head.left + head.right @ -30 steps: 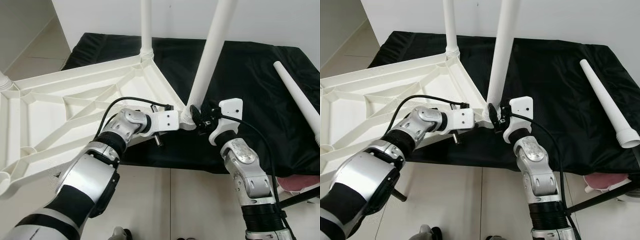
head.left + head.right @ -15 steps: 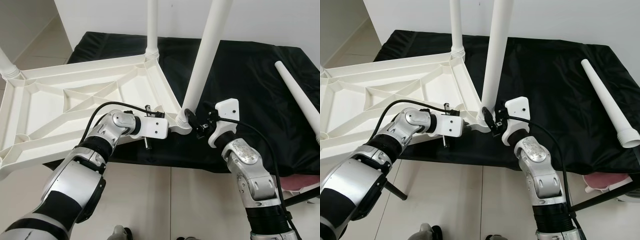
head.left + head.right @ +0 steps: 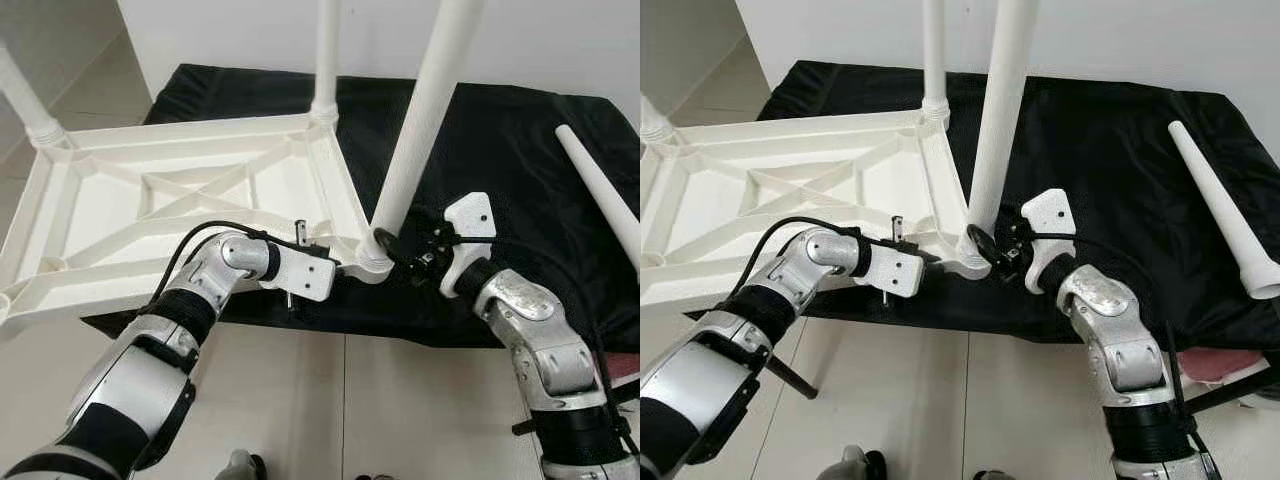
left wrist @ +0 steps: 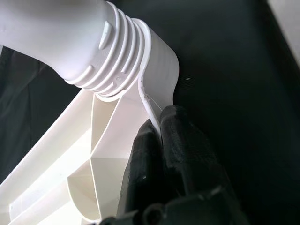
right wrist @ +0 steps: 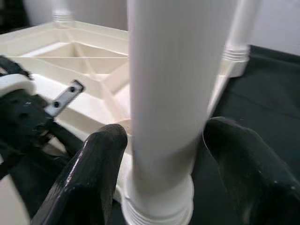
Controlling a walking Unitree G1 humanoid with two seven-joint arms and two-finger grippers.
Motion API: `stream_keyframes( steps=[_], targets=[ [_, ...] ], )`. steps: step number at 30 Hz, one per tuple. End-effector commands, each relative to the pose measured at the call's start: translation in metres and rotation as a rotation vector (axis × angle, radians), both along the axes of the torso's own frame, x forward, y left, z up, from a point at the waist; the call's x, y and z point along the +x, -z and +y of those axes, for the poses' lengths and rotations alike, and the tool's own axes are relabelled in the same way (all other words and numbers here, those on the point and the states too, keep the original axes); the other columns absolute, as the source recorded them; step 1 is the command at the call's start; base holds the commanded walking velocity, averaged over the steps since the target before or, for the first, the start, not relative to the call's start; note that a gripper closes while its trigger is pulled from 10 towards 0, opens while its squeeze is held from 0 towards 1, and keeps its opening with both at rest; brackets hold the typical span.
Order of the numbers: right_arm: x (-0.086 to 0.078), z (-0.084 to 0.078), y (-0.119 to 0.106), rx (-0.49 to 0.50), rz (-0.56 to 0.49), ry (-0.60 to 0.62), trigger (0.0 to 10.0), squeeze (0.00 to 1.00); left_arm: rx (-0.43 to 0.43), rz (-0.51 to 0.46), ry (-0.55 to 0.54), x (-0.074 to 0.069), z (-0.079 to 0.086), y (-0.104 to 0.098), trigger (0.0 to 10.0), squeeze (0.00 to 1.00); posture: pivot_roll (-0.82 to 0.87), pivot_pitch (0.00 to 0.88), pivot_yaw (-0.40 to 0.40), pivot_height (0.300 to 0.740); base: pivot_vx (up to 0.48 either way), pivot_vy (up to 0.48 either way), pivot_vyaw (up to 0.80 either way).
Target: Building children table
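Two grippers work: our left gripper [image 4: 161,154] pinches the frame [image 3: 180,190], right gripper [image 5: 173,154] straddles the leg [image 3: 420,130] loosely; next, twisting home.

Upright legs [image 3: 425,120]: tops cut off by the picture's upper edge.
Loose leg [image 3: 1220,205]: wide end cropped at the edge.
Left tool [image 4: 161,154]: fingertips partly hidden behind the frame rim [image 4: 150,101].

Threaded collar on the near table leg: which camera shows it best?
The left wrist view: the threaded collar sits in its upper left, ridges sharp, beside the left gripper. The right wrist view catches its blurred rim; both eye views show it small.
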State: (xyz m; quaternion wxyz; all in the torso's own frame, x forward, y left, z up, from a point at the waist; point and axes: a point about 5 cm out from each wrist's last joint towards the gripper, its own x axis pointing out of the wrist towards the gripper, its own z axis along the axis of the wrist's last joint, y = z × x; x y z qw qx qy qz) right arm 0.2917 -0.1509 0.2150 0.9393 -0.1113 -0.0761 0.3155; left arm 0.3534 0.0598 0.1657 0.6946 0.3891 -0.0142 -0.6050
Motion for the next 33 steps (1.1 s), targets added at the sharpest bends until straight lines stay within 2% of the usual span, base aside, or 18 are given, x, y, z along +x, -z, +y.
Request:
stream_keyframes(
  steps=[1, 9, 15, 26, 27, 30, 31, 32, 33],
  targets=[
    [0.000, -0.001, -0.001, 0.004, 0.015, -0.029, 10.0, 0.00, 0.125, 0.107, 0.238, -0.020, -0.006, 0.017, 0.0, 0.00, -0.05, 0.149, -0.012, 0.740, 0.000, 0.000, 0.00],
    [0.008, 0.001, -0.002, -0.057, 0.091, -0.193, 10.0, 0.00, 0.124, 0.096, 0.309, -0.031, 0.002, 0.009, 0.0, 0.00, -0.03, 0.141, -0.032, 0.740, 0.000, 0.000, 0.00],
    [0.017, 0.002, -0.002, -0.094, 0.097, -0.207, 10.0, 0.00, 0.125, 0.092, 0.337, -0.036, 0.004, 0.007, 0.0, 0.00, -0.03, 0.138, -0.035, 0.740, 0.000, 0.000, 0.00],
    [0.017, 0.006, 0.012, -0.132, 0.148, -0.275, 10.0, 0.00, 0.080, 0.101, 0.350, -0.039, -0.001, 0.001, 0.0, 0.00, -0.03, 0.123, -0.033, 0.740, 0.000, 0.000, 0.00],
    [0.020, 0.005, 0.018, -0.129, 0.156, -0.230, 0.7, 0.00, 0.049, 0.124, 0.343, -0.039, -0.003, -0.002, 0.0, 0.00, -0.03, 0.117, -0.031, 0.740, 0.000, 0.000, 0.00],
    [0.022, 0.003, 0.022, -0.126, 0.160, -0.197, 0.7, 0.00, 0.026, 0.140, 0.337, -0.039, -0.005, -0.005, 0.0, 0.00, -0.03, 0.117, -0.031, 0.740, 0.000, 0.000, 0.00],
    [0.023, 0.002, 0.027, -0.126, 0.169, -0.154, 0.0, 0.00, 0.007, 0.153, 0.330, -0.039, -0.007, -0.006, 0.0, 0.00, -0.03, 0.115, -0.032, 0.740, 0.000, 0.000, 0.00],
    [0.026, 0.000, 0.035, -0.127, 0.183, -0.076, 0.0, 0.00, -0.018, 0.164, 0.319, -0.037, -0.010, -0.009, 0.0, 0.00, -0.03, 0.114, -0.031, 0.740, 0.000, 0.000, 0.00],
    [0.026, 0.000, 0.035, -0.127, 0.183, -0.076, 0.0, 0.00, -0.018, 0.164, 0.319, -0.037, -0.010, -0.009, 0.0, 0.00, -0.03, 0.114, -0.031, 0.740, 0.000, 0.000, 0.00]
  ],
)
